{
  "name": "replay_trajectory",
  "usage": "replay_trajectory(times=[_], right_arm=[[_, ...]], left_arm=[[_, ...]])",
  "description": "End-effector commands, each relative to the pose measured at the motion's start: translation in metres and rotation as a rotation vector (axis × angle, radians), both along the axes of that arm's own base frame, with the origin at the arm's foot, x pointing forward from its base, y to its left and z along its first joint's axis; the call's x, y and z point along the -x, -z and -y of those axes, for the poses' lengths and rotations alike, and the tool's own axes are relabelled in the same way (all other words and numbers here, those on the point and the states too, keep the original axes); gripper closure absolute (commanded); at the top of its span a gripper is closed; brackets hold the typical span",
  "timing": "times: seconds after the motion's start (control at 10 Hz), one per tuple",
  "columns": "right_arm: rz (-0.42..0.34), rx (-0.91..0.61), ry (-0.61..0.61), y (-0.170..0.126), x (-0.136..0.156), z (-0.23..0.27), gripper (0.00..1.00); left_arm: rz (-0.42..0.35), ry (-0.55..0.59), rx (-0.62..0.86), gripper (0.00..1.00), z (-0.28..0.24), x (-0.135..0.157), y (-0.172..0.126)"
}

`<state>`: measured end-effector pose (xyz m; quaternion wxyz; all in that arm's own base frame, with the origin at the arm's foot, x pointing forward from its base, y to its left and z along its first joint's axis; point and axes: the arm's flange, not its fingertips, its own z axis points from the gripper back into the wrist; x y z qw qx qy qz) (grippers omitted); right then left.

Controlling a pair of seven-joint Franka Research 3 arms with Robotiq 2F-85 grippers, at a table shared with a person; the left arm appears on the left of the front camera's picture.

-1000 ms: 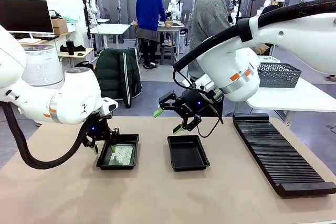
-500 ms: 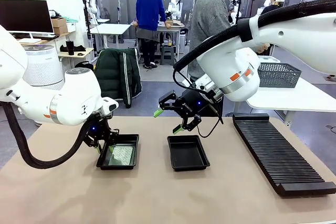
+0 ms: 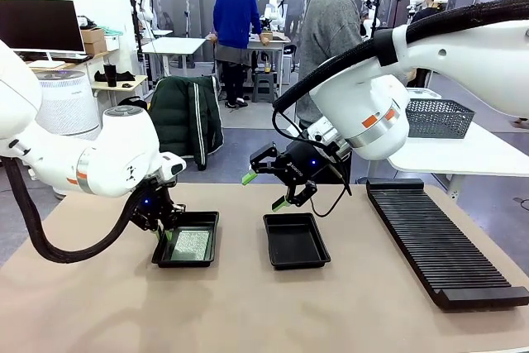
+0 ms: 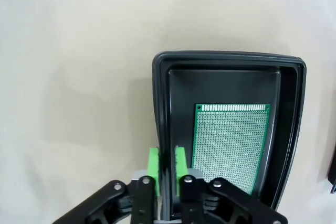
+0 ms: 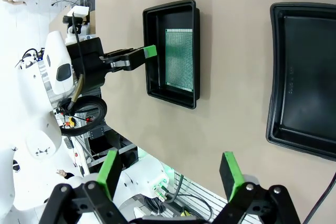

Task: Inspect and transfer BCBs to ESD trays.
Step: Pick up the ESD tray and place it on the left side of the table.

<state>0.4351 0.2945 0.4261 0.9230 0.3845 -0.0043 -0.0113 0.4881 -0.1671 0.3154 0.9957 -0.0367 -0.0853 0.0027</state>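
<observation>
A green BCB (image 3: 192, 244) lies flat in the left ESD tray (image 3: 185, 264). My left gripper (image 3: 162, 233) stands at that tray's left rim. In the left wrist view its green pads (image 4: 153, 162) are shut on the tray's side wall (image 4: 160, 129), one pad outside and one inside, with the BCB (image 4: 231, 145) lying beside them. The right ESD tray (image 3: 296, 241) holds nothing. Above its far left corner my right gripper (image 3: 264, 190) hangs open and empty. The right wrist view looks past my right gripper (image 5: 170, 171) at both trays (image 5: 152, 51) (image 5: 310, 77).
A long black ribbed rack (image 3: 438, 241) lies along the table's right side. A grey mesh basket (image 3: 438, 117) sits on a white table behind it. A person in a grey top (image 3: 331, 31) stands at the far side. Bare tan tabletop spreads in front of the trays.
My left gripper's fingers have come together onto the left tray's rim, having stood apart over it before. The right arm has not moved.
</observation>
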Motion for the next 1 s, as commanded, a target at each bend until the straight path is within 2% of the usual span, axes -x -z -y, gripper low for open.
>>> replay_trajectory(times=[0.0, 0.2, 0.9], right_arm=[[0.001, 0.002, 0.013, -0.0003, 0.0001, -0.0010, 0.00], [0.001, 0.002, 0.013, -0.0003, 0.0001, -0.0010, 0.00], [0.001, 0.002, 0.013, -0.0003, 0.0001, -0.0010, 0.00]], left_arm=[[0.005, -0.019, -0.032, 0.88, 0.0019, 0.0037, 0.0007], [0.001, -0.018, -0.031, 0.99, 0.0016, 0.0030, 0.0002], [0.000, 0.000, 0.000, 1.00, 0.0000, 0.0000, -0.0002]])
